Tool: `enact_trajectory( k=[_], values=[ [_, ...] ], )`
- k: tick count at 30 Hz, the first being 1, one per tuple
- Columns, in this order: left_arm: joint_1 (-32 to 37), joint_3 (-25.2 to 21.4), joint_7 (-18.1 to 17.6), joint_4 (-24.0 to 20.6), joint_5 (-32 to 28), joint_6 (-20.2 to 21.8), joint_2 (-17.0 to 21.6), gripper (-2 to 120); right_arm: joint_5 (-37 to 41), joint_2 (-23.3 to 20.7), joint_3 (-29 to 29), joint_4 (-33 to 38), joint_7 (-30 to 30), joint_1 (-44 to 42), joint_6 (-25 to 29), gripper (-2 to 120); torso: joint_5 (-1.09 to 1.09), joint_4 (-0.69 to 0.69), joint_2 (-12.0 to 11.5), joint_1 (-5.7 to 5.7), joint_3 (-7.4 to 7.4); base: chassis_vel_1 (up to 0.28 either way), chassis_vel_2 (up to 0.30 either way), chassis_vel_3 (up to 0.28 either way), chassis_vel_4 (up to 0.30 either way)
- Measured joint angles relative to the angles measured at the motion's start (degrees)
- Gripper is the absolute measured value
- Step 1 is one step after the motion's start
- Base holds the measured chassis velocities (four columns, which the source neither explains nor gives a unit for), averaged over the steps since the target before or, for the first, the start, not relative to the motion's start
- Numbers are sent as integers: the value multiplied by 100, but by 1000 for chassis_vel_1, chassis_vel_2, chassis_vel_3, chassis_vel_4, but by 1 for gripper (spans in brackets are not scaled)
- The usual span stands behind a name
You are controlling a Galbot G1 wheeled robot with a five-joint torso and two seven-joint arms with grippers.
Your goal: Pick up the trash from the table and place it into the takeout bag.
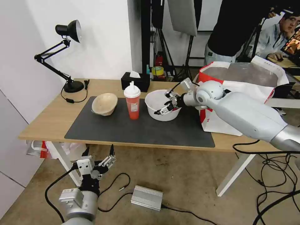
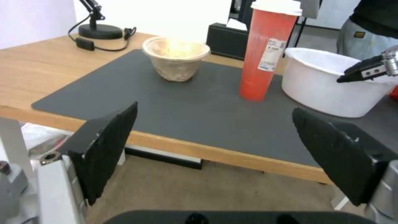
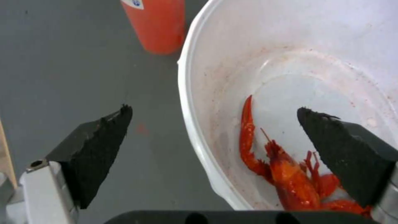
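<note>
- Your right gripper sits at the near rim of the white bowl, fingers spread wide, one inside the bowl and one outside, straddling the wall without closing on it.
- In the right wrist view, red crayfish scraps lie in the bottom of that bowl.
- Your left gripper is held out in front of the table, a little above the height of its top, well away from the bowl, fingers parted and holding nothing.
- Progress, as I judge it: nothing is bagged yet. All three items stand on the grey mat: the red cup just left of the white bowl, the paper bowl further left beyond the cup.
- The takeout bag stands open on the table to the right of the white bowl, foil lining showing.
- Remaining: grip and transfer the white bowl, then the cup, then the paper bowl.
- Surface: wood top, dry, uncluttered. A black tissue box sits behind the cup; a desk lamp stands at the far left corner.
- Room: cables and a metal box lie on the floor under the table.
</note>
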Motion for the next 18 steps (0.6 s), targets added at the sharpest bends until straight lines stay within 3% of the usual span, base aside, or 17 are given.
enact_trajectory(
  k=[18],
  values=[
    [-32,36,0,45,-2,0,-25,100,-246,209,-18,-333,-219,-40,89,100,0,0,0,0,0,0,0,0,0]
  ],
)
